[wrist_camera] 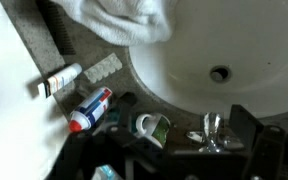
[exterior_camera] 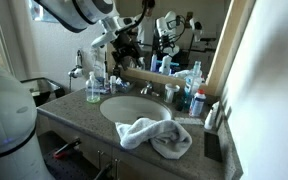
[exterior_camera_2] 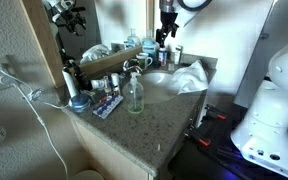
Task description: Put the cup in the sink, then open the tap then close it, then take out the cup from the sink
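Standing tube (wrist_camera: 89, 108): left, on the counter.
Cup (wrist_camera: 147, 125): lower middle, outside the basin, near the tap.
Claw (exterior_camera_2: 164, 38): bottom edge, above the counter; released or clenched, cannot tell.
Tap (wrist_camera: 212, 130): lower right of centre.
Sink (wrist_camera: 184, 60): right, towel (wrist_camera: 124, 20) over its upper-left rim.

Low-res indoor frames, with uneven light and soft focus throughout.
In an exterior view the wall (exterior_camera: 276, 90) blows out to flat white, while the counter (exterior_camera: 79, 120) sits dim and grainy. In the wrist view the towel (wrist_camera: 124, 20) and sink (wrist_camera: 264, 40) glare pale and lose their texture. The lower edge drops into dark, blurred shadow, and fine detail smears.
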